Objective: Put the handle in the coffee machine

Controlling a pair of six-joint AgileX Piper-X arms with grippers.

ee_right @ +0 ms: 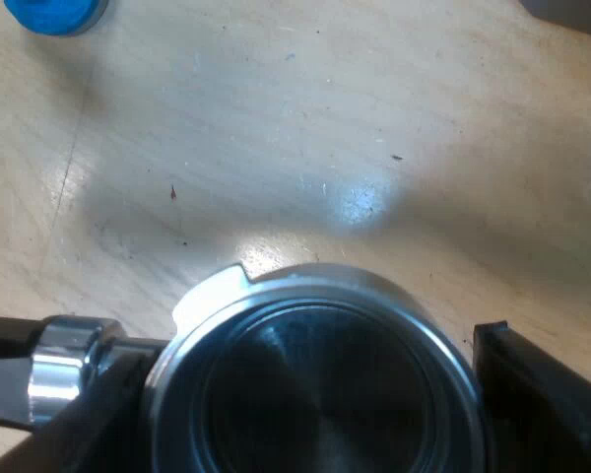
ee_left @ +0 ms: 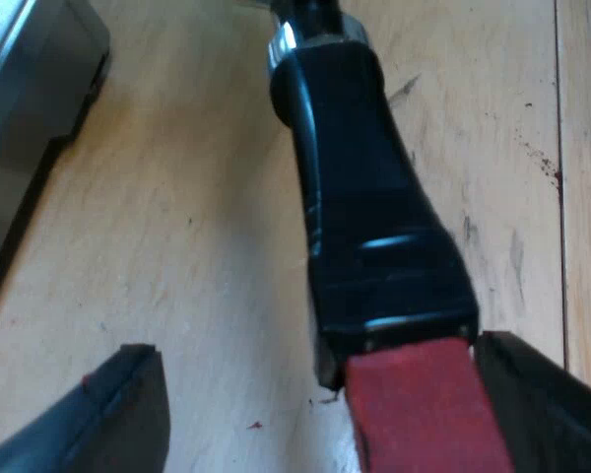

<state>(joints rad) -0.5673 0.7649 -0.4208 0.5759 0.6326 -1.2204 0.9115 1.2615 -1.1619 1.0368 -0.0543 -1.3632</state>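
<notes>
Pale wooden tabletop (ee_left: 177, 246) lies under the holder (ee_left: 364, 197), whose long axis runs toward twelve o'clock from my left pincer (ee_left: 315, 355), spread open around the red end (ee_left: 414, 404). At the metal basket (ee_right: 315, 394) sits my right pincer (ee_right: 305, 365); its grip I cannot tell.

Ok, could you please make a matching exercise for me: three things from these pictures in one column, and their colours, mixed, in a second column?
Things:
1. tamper
2. handle's end
3. holder's basket

Colours:
a. red
b. shiny metal
c. blue

Pairs: 1-c, 2-a, 3-b.
</notes>
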